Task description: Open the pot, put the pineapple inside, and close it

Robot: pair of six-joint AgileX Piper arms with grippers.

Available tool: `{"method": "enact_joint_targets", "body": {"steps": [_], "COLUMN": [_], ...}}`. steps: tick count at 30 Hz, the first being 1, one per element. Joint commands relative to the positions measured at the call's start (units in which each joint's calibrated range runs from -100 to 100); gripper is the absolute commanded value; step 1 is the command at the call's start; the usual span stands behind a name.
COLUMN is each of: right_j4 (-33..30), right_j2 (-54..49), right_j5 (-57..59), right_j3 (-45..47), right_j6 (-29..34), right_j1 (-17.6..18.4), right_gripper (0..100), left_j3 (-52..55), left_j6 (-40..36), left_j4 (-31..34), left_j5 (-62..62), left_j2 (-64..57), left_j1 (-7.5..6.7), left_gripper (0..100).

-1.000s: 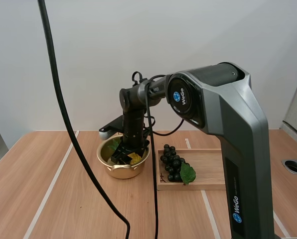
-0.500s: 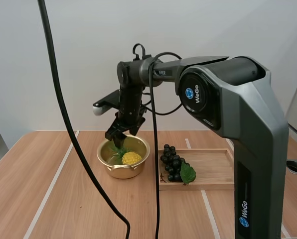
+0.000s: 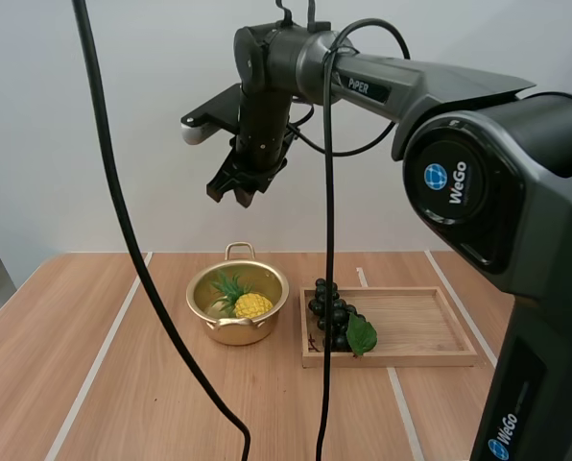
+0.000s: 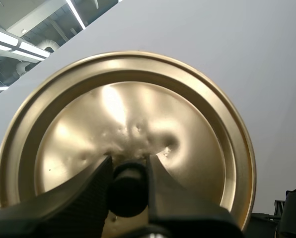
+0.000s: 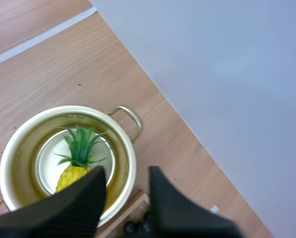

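Hovering right hand: the right hand (image 3: 230,195) hung high over the pot (image 3: 236,332), its fingers parted and carrying nothing
Pineapple: the pineapple (image 3: 252,305) was in the pot, and the right wrist view looked down on the pineapple (image 5: 74,163) lying on the bottom of the open pot (image 5: 63,110), green crown toward the handle side
Lid: the lid (image 4: 138,114) was off the pot, its gold top face turned to the left wrist view
Left hand: the left hand (image 4: 128,163) was clamped on the lid's black knob (image 4: 127,191), one finger on either side
Bystanders: a bunch of grapes (image 3: 332,315) sat on the wooden tray (image 3: 411,327), just beside the pot on the desk (image 3: 123,384), and played no part here
Step in hand: opening and loading looked done, and by my reading only the closing was left
Next move: the lid wanted carrying over the pot, centring on the rim and lowering level so that it seated all round
Watch for: the right arm stood directly above the pot, so it probably had to get clear before the lid came in; whether the crown sat low enough under the lid I could not tell
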Motion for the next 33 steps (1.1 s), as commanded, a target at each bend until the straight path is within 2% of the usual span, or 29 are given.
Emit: {"method": "enact_joint_targets", "body": {"steps": [1, 5, 8, 12, 16, 21, 26, 33], "right_j4": [-2.0, -0.9, 5.3, 13.8, 16.8, 16.7, 16.6, 14.6], "right_j2": [-4.0, -8.4, -12.8, -19.4, -26.5, -35.7, -41.6, -43.4], "right_j5": [0.6, 0.6, 0.5, -6.6, -17.8, -35.7, -54.1, -70.7], "right_j3": [-0.5, -0.5, -0.4, 2.4, 9.3, 24.3, 40.3, 57.0], "right_j6": [2.2, 3.9, 4.3, 3.8, 3.0, 2.3, 2.3, 2.3], "right_j1": [-1.8, -6.5, -12.0, -18.8, -23.6, -25.0, -25.0, -25.0], "right_gripper": [0, 0, 0, 0, 0, 0, 0, 0], "left_j3": [-0.3, -0.3, -0.3, 0.2, 3.0, 10.4, 25.0, 50.7], "left_j6": [0.1, -0.1, -1.4, -1.4, -2.8, -3.4, -3.4, -2.8], "left_j4": [0.2, 0.2, -0.1, -0.6, -1.4, -2.3, -4.0, -6.7], "left_j5": [0.0, 0.0, 0.0, 0.0, 0.0, 0.0, -1.0, -19.1], "left_j2": [-0.3, -0.3, -0.3, 0.0, 0.2, -0.8, -5.1, -10.4], "left_j1": [-0.07, -0.07, -0.07, -0.07, -0.07, -0.07, -0.07, 0.0], "left_gripper": [0, 0, 0, 0, 0, 0, 0, 0]}}
